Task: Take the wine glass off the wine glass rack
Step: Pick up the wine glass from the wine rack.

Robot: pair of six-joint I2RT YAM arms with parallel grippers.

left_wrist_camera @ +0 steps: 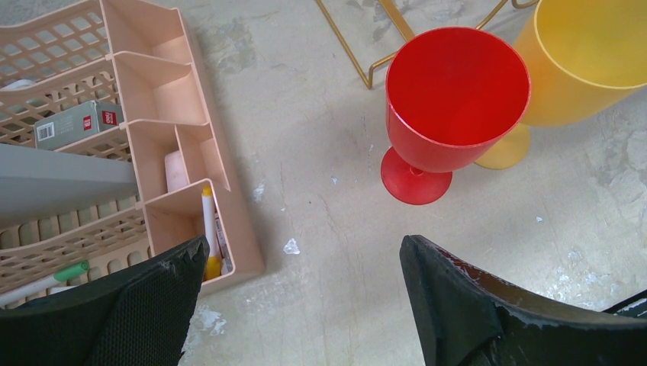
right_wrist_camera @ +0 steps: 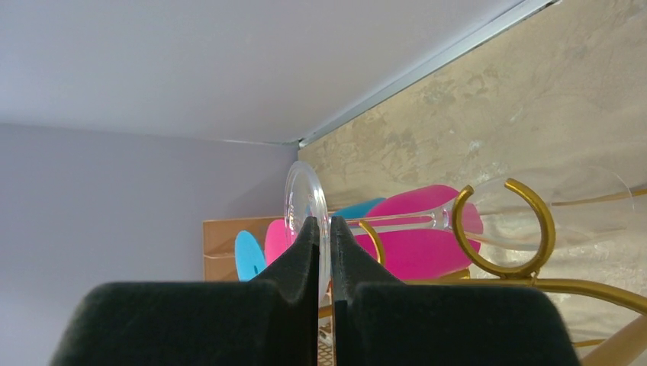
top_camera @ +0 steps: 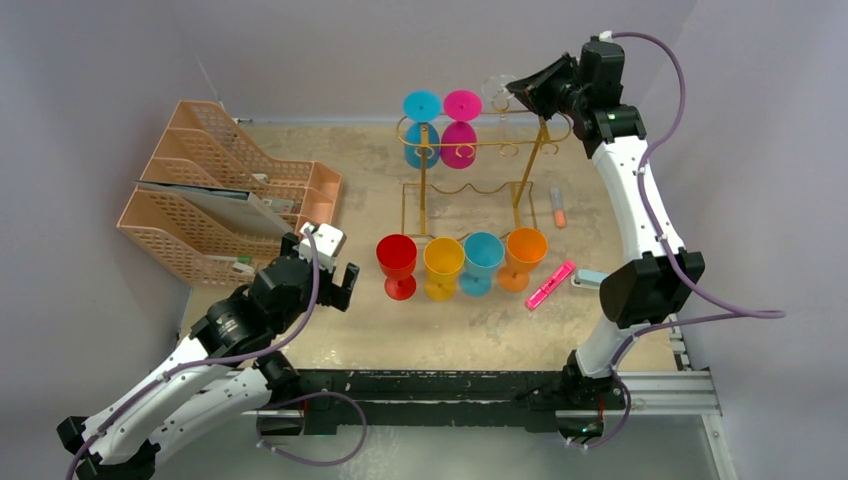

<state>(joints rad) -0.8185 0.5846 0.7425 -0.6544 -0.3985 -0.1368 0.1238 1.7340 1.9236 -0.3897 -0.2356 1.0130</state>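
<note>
The gold wire wine glass rack (top_camera: 470, 150) stands at the back middle of the table. A blue glass (top_camera: 421, 128) and a pink glass (top_camera: 460, 128) hang upside down from it. A clear wine glass (top_camera: 498, 92) hangs third from the left on the rack. In the right wrist view its stem (right_wrist_camera: 397, 223) passes through a gold loop hook (right_wrist_camera: 503, 229). My right gripper (right_wrist_camera: 324, 229) is shut on the clear glass's round foot (right_wrist_camera: 299, 200). My left gripper (left_wrist_camera: 301, 263) is open and empty above the table, near a red glass (left_wrist_camera: 454, 99).
Red (top_camera: 397, 262), yellow (top_camera: 443, 266), blue (top_camera: 481, 260) and orange (top_camera: 524, 256) glasses stand in a row in front of the rack. Peach mesh file trays (top_camera: 215, 190) sit at the left. A pink marker (top_camera: 550, 284) and an orange-tipped pen (top_camera: 558, 208) lie at the right.
</note>
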